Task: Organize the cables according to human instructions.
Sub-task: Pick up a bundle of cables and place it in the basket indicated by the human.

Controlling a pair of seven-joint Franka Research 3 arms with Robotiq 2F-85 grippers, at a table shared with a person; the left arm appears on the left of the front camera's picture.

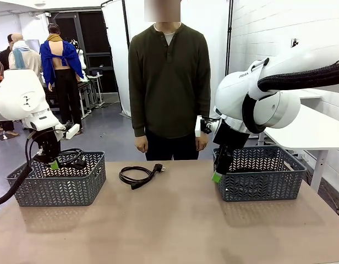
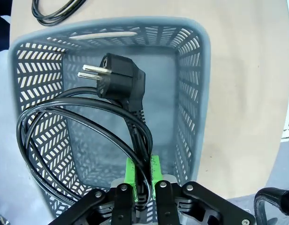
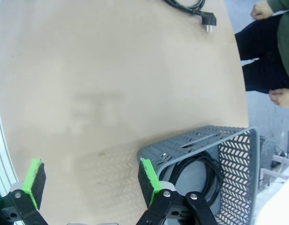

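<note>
Front view: the left gripper [image 1: 54, 163] hangs at eight o'clock over the left basket [image 1: 59, 190] with a held cable [image 1: 72, 156] bunched at its tip. Its grip cannot be judged from here. The right gripper [image 1: 217, 176] sits at four o'clock, by the near corner of the right basket [image 1: 268, 187]. On the table [image 1: 175, 225] a loose cable [image 1: 137, 176] lies coiled between the baskets, in front of the person [image 1: 169, 82] at twelve o'clock.

Left wrist view: this settles the grip. The green pads [image 2: 130, 171] are clenched on the held cable's strands at six o'clock. Its loop swings out to nine o'clock inside the basket, and the plug [image 2: 117, 77] (two bare pins) is at eleven o'clock.

Right wrist view: the right gripper's jaws are spread wide with nothing between them, over bare table beside the right basket's corner. At five o'clock a stowed cable [image 3: 201, 171] lies coiled inside that basket (its mesh wall screens the inside from the front). The person's hand [image 3: 281, 97] is at three o'clock.
</note>
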